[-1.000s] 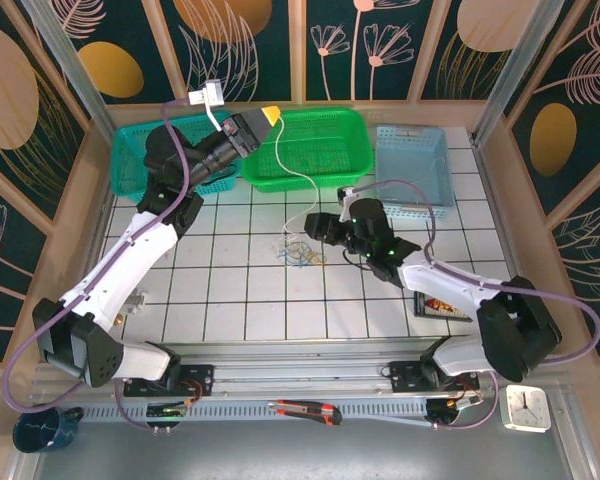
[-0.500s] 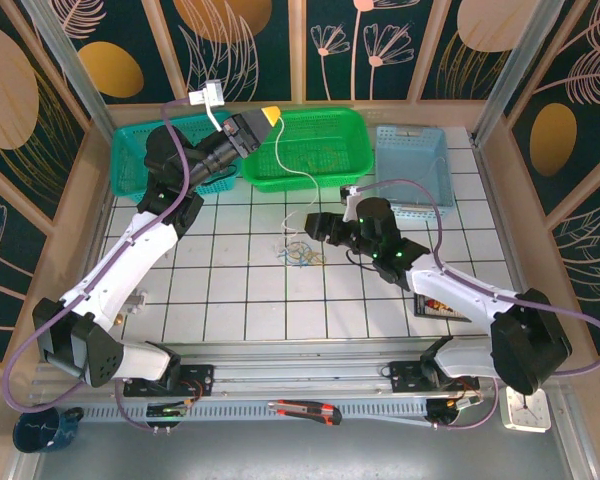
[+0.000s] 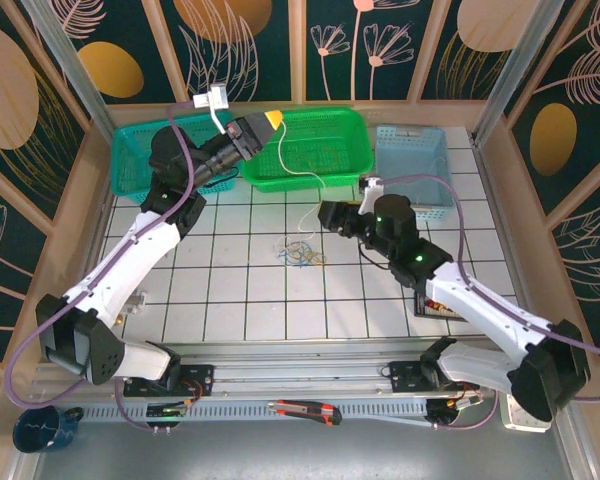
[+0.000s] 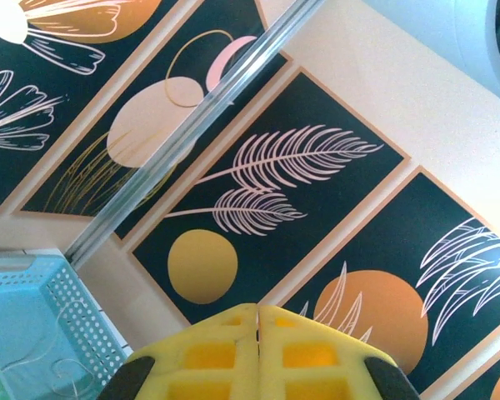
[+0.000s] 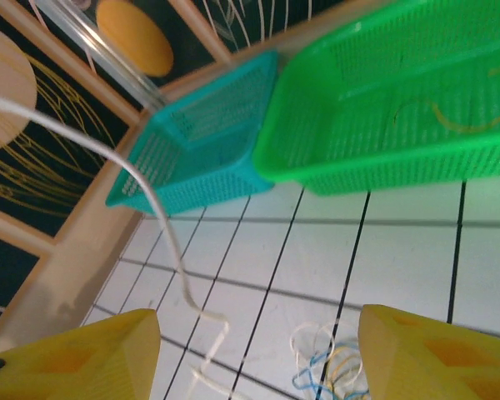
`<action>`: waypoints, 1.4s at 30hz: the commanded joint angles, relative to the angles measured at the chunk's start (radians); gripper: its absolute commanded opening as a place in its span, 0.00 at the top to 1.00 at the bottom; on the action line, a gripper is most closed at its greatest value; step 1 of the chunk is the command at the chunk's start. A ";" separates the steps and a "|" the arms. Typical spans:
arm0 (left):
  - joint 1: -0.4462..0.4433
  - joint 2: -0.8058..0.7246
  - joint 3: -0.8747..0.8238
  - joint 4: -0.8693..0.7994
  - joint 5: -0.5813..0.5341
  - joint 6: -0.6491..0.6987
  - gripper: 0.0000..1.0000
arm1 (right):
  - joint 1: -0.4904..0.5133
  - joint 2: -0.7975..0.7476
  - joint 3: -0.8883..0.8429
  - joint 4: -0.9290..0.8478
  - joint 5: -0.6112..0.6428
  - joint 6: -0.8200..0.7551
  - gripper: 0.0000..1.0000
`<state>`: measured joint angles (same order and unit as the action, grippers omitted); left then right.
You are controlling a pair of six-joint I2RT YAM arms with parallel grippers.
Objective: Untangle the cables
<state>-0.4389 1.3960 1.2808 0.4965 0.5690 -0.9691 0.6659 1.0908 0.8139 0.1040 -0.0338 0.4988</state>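
The cables (image 3: 302, 250) lie as a small bunch of thin white, yellow and blue loops on the tiled table, mid-centre. My left gripper (image 3: 270, 120) is raised over the green basket, its yellow fingers pressed together and shut on one white cable (image 3: 280, 155), which hangs down in a curve toward the bunch. My right gripper (image 3: 326, 215) hovers open just right of and above the bunch. In the right wrist view, the gripper (image 5: 258, 367) has wide-apart fingers framing the hanging white cable (image 5: 162, 225) and the bunch (image 5: 333, 367). In the left wrist view, the shut gripper (image 4: 258, 321) points at the wall.
Three baskets line the back: teal (image 3: 140, 160), green (image 3: 325, 150) with a thin yellowish wire in it, and light blue (image 3: 412, 165). A printed card (image 3: 442, 306) lies under my right arm. A box cutter (image 3: 305, 408) and a small clock (image 3: 528, 408) sit at the near edge.
My right arm has pulled back to the right and risen, gripper still open. The left gripper has barely moved, and the white cable's lower end has lifted off the bunch.
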 commanded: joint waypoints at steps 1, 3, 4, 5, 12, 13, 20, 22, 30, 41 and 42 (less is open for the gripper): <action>-0.004 0.011 -0.018 0.003 0.025 0.045 1.00 | -0.009 -0.050 0.057 -0.046 0.081 -0.066 0.36; -0.004 0.018 -0.019 -0.015 0.033 0.062 1.00 | -0.011 -0.054 0.083 -0.053 0.065 -0.094 0.35; -0.004 0.022 -0.020 -0.019 0.041 0.071 1.00 | -0.013 -0.050 0.100 -0.056 0.055 -0.115 0.34; -0.005 0.026 -0.020 -0.023 0.047 0.077 1.00 | -0.013 -0.044 0.117 -0.055 0.015 -0.135 0.33; -0.004 0.057 -0.026 -0.047 0.103 0.101 1.00 | -0.013 0.055 0.245 -0.043 -0.163 -0.219 0.30; -0.004 0.059 -0.029 -0.046 0.106 0.101 1.00 | -0.012 0.071 0.259 -0.034 -0.182 -0.221 0.30; -0.005 0.064 -0.049 -0.041 0.122 0.093 1.00 | -0.007 0.173 0.312 0.033 -0.278 -0.203 0.30; -0.007 0.065 -0.053 -0.038 0.121 0.090 1.00 | -0.004 0.195 0.320 0.056 -0.296 -0.192 0.31; -0.021 0.072 -0.061 -0.024 0.123 0.077 1.00 | 0.006 0.281 0.362 0.110 -0.334 -0.168 0.32; -0.028 0.076 -0.064 -0.003 0.116 0.060 1.00 | -0.006 0.318 0.368 0.137 -0.306 -0.143 1.00; -0.027 0.076 -0.066 0.000 0.113 0.061 0.93 | -0.014 0.313 0.362 0.135 -0.300 -0.139 1.00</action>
<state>-0.4587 1.4681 1.2282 0.4477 0.6727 -0.8940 0.6624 1.4128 1.1610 0.1993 -0.3557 0.3485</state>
